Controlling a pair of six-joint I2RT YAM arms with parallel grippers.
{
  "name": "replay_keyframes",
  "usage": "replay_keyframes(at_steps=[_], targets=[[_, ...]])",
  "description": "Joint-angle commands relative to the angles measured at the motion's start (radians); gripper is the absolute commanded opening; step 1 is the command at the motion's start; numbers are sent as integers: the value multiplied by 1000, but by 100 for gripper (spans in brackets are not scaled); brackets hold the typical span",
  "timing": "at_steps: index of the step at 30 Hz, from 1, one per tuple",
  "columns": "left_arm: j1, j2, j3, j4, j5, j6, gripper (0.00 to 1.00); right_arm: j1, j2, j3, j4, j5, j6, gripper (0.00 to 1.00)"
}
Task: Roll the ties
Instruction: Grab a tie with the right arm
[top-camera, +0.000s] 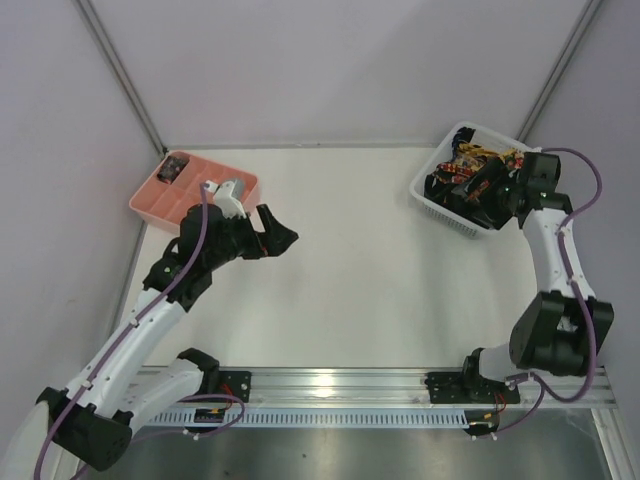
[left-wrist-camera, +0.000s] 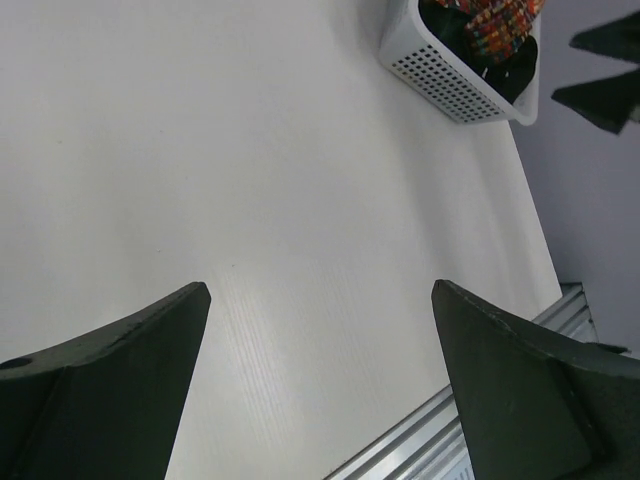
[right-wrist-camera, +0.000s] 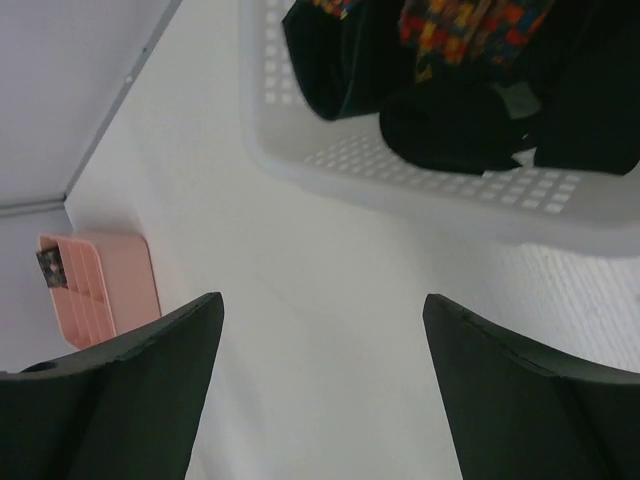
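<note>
Several ties (top-camera: 470, 165), patterned red, orange and yellow along with plain dark ones, lie bunched in the white lattice basket (top-camera: 432, 200) at the back right. They also show in the right wrist view (right-wrist-camera: 465, 25) and the left wrist view (left-wrist-camera: 495, 25). My right gripper (top-camera: 478, 188) hangs over the basket's near side, open and empty (right-wrist-camera: 320, 300). My left gripper (top-camera: 282, 236) is open and empty over the bare table left of centre (left-wrist-camera: 320, 290), far from the ties.
A pink compartment tray (top-camera: 195, 195) stands at the back left, behind my left wrist, with a small dark patterned roll (top-camera: 172, 168) in its far corner. The tray also shows in the right wrist view (right-wrist-camera: 120, 280). A metal rail (top-camera: 340, 385) runs along the near edge.
</note>
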Motion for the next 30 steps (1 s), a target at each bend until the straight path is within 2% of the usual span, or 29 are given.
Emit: replay_keyframes(at_steps=[1, 4, 8, 13, 23, 30], targets=[[16, -39, 24, -4, 103, 103, 100, -86, 119, 71, 98, -78, 66, 88], [14, -54, 35, -1, 111, 192, 100, -132, 230, 137, 171, -78, 116, 86], [9, -48, 64, -29, 130, 260, 100, -160, 330, 170, 228, -67, 174, 79], [9, -29, 98, -53, 90, 336, 100, -161, 361, 154, 295, -34, 159, 77], [2, 30, 157, -87, 51, 410, 100, -163, 419, 185, 226, 5, 91, 73], [0, 59, 174, -81, 62, 410, 100, -164, 462, 165, 327, -7, 54, 73]])
